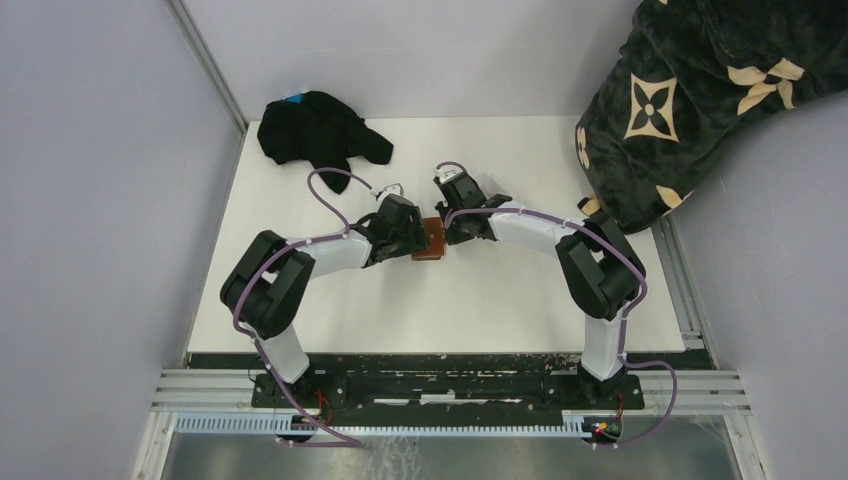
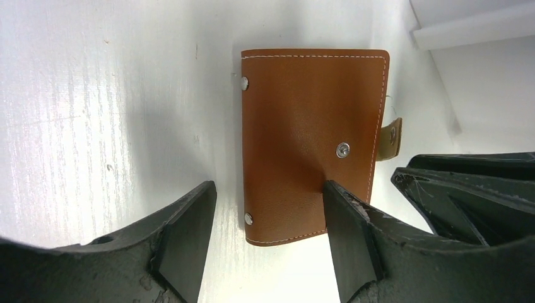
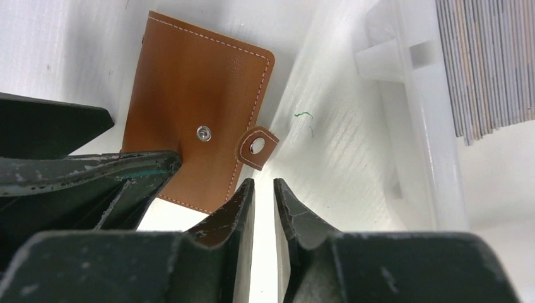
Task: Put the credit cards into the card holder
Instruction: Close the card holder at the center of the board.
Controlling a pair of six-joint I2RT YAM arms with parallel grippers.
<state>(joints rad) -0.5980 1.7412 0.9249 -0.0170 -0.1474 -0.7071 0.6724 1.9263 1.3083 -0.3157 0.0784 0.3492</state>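
The card holder (image 1: 430, 241) is a brown leather wallet lying closed on the white table between my two grippers. In the left wrist view the card holder (image 2: 312, 139) lies flat, and my left gripper (image 2: 268, 211) is open around its near end; the right finger (image 2: 347, 233) touches its cover. In the right wrist view the card holder (image 3: 202, 139) has its snap tab (image 3: 257, 146) undone. My right gripper (image 3: 264, 189) is nearly shut with a thin gap, empty, just short of the tab. The credit cards (image 3: 486, 63) stand stacked on edge at the right.
A clear plastic tray (image 3: 413, 95) holds the card stack beside the wallet. A black cloth (image 1: 320, 130) lies at the table's far left. A black patterned blanket (image 1: 700, 90) hangs over the far right corner. My left gripper's finger (image 3: 94, 170) shows in the right wrist view.
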